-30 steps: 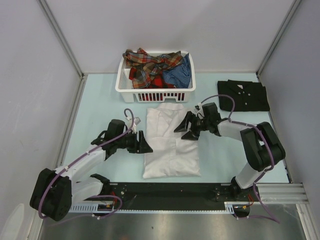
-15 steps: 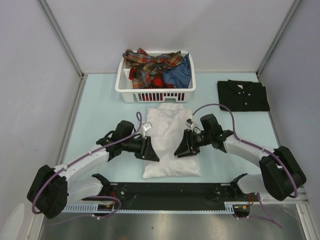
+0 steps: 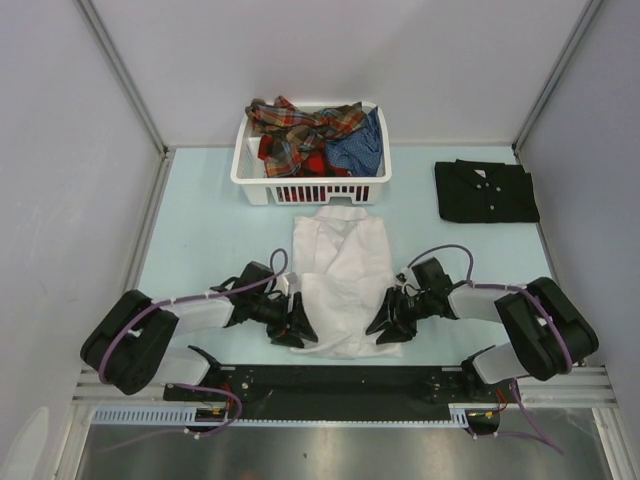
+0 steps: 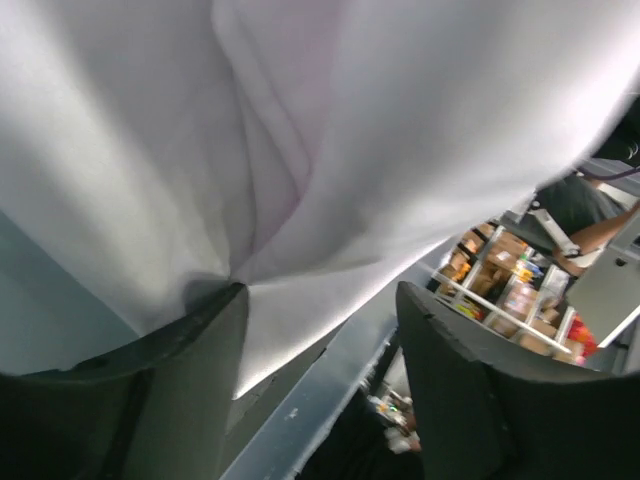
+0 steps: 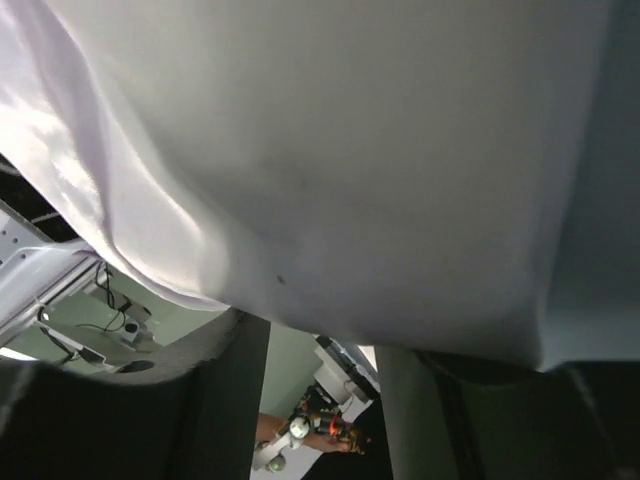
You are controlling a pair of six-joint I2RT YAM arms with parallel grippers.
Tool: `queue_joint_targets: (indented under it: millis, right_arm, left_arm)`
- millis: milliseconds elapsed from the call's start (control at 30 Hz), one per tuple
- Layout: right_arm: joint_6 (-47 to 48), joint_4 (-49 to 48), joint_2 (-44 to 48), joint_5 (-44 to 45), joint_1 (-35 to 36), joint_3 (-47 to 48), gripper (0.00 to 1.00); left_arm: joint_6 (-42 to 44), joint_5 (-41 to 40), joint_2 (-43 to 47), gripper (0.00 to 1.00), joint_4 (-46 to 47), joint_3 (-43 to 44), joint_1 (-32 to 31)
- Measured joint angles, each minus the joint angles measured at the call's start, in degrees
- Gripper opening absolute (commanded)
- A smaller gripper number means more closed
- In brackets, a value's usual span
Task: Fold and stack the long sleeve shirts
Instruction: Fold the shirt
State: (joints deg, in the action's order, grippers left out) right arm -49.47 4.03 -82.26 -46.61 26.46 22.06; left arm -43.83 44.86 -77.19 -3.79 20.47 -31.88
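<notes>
Both grippers sit at the near hem of the white shirt (image 3: 340, 275), jaws apart.

The left gripper (image 3: 296, 328) and right gripper (image 3: 384, 327) lie low on the pale blue table (image 3: 200, 230), one at each near corner of the shirt, which is partly folded into a narrow strip between them with its collar at the far end. In the left wrist view the dark matte fingers (image 4: 180, 400) stand wide apart. Smooth white cloth drapes just ahead of them, gathered into soft creases at one fingertip. In the right wrist view the fingers (image 5: 480, 420) are also parted, with the limp hem hanging across their tips. Neither gripper pinches the cloth. Far beyond the right gripper lies a black shirt (image 3: 487, 192), folded into a flat rectangle. Beyond both grippers, past the collar, a white slatted basket (image 3: 312, 186) holds crumpled plaid shirts (image 3: 300, 125) and a blue shirt (image 3: 360, 148).
</notes>
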Motion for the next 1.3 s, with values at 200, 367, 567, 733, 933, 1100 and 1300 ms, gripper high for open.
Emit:
queue_joint_targets:
  millis: [200, 367, 567, 733, 933, 1100, 1300]
  right_arm:
    - [5.53, 6.12, 4.83, -0.13, 1.42, 6.21, 0.55]
    - [11.65, 8.24, 16.24, -0.28, 4.50, 13.40, 0.50]
    - [18.14, 8.07, 13.16, 1.84, 5.03, 15.10, 0.47]
    - [21.29, 9.05, 10.23, 3.93, 5.33, 15.04, 0.44]
    - [24.30, 6.91, 4.15, 4.44, 6.25, 15.47, 0.42]
    - [23.91, 4.52, -3.56, 4.11, 7.06, 15.58, 0.40]
    - [24.35, 4.24, -10.84, 3.39, 7.23, 16.39, 0.42]
  left_arm:
    - [3.67, -0.63, 11.78, 0.82, -5.86, 0.52, 0.96]
    - [10.93, -1.25, 25.75, 1.00, -15.13, 8.81, 2.60]
    - [12.44, -1.92, 25.33, 0.98, -17.53, 12.46, 14.88]
    - [12.57, 0.22, 12.02, 0.85, -17.14, 9.92, 20.26]
    - [11.67, 0.81, 7.15, 0.79, -14.56, 9.75, 17.94]
    - [10.67, 0.33, 5.57, 0.75, -11.78, 9.73, 13.49]
    - [9.27, -0.87, 1.51, 0.78, -7.39, 8.81, 12.50]
